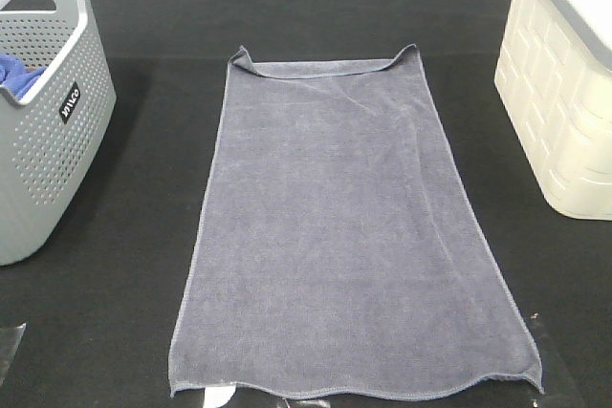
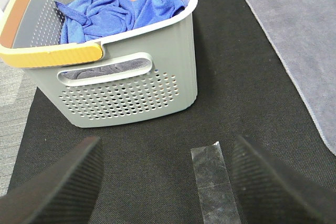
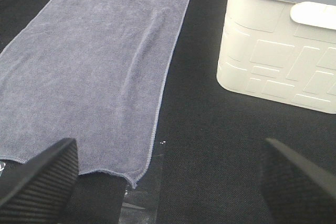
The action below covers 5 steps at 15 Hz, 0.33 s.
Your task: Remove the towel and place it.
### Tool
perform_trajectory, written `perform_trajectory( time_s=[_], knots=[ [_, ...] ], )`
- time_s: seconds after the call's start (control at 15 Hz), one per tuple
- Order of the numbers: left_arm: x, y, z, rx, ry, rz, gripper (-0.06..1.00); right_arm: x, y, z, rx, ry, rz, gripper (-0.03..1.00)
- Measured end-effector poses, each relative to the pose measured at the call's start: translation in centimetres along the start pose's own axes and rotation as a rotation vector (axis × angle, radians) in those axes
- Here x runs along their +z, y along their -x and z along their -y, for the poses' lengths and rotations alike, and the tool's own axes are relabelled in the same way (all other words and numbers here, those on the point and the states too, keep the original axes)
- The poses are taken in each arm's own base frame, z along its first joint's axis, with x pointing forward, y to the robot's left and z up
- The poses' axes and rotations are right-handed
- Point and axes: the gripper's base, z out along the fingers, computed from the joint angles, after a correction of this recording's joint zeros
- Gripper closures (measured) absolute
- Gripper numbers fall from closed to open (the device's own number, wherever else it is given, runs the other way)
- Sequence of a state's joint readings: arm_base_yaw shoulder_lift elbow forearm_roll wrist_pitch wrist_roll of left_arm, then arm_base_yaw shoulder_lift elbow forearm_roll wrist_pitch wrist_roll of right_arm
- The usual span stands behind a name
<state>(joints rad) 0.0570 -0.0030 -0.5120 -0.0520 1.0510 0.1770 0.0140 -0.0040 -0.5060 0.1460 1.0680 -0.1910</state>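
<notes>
I see the towel (image 1: 349,236) lying spread flat on the black tabletop (image 1: 124,236) between the grey basket (image 1: 43,112) and white bin (image 1: 564,93). Both end effectors gape wide, empty; placing looks done.

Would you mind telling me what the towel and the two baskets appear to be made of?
The towel looks like soft matte terry cloth: fuzzy nap, stitched hems. The grey basket seems moulded plastic, perforated with rows of holes. The cream basket also looks like plastic, smooth with embossed rectangles.
</notes>
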Motion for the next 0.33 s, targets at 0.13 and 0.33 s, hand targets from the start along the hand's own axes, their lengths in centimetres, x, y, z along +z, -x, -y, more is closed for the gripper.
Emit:
perform_trajectory(
  time_s=[0.13, 0.33],
  knots=[
    [0.0, 0.0, 0.0, 0.0, 0.0, 0.0, 0.28, 0.0, 0.0, 0.0, 0.0, 0.0, 0.0, 0.1],
    [0.0, 0.0, 0.0, 0.0, 0.0, 0.0, 0.28, 0.07, -0.05, 0.0, 0.0, 0.0, -0.003, 0.1]
  ],
)
